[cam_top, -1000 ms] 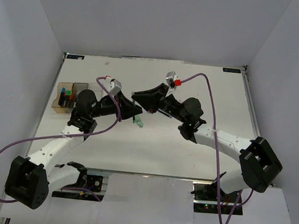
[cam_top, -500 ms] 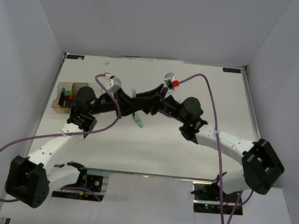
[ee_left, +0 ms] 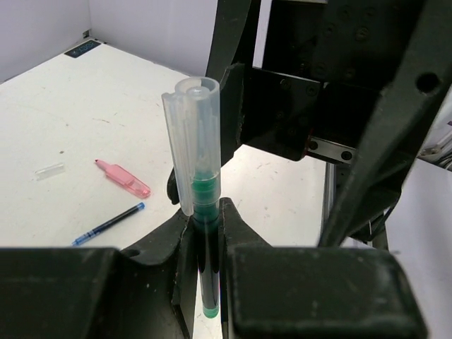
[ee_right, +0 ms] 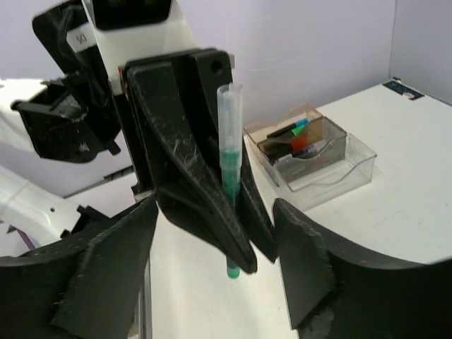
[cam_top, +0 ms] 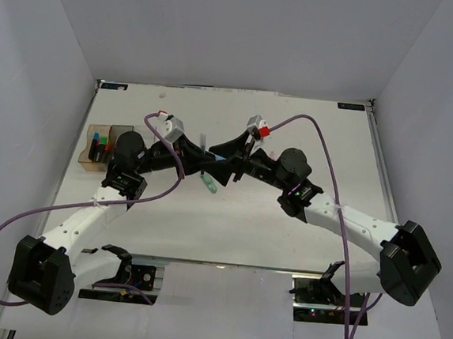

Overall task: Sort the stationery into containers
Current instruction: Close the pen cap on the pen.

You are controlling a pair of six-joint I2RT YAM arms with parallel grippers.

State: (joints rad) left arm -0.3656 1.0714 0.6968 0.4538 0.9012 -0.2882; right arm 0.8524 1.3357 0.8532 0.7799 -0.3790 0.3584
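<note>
- Above mid-table, the left gripper (cam_top: 202,159) clamps a green pen (ee_left: 203,212) upright, clear cap on top.
- Right gripper (cam_top: 226,160), narrow 1 second ago, now stands wide on either side of that pen.
- Containers (cam_top: 101,147) sit at the white table's (cam_top: 309,137) left edge, between pale walls.

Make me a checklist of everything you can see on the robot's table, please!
Surface: white table, flat, a few things lying loose on it.
Job's things: green pen with clear cap, held upright; pink piece, blue pen and green piece on the table; highlighters inside the containers.
Clutter: small clear piece lying loose.
Grippers: left gripper shut on the green pen; right gripper open, one finger on each side.
Cables: purple cables looping off both arms.
Surroundings: white walls.
</note>
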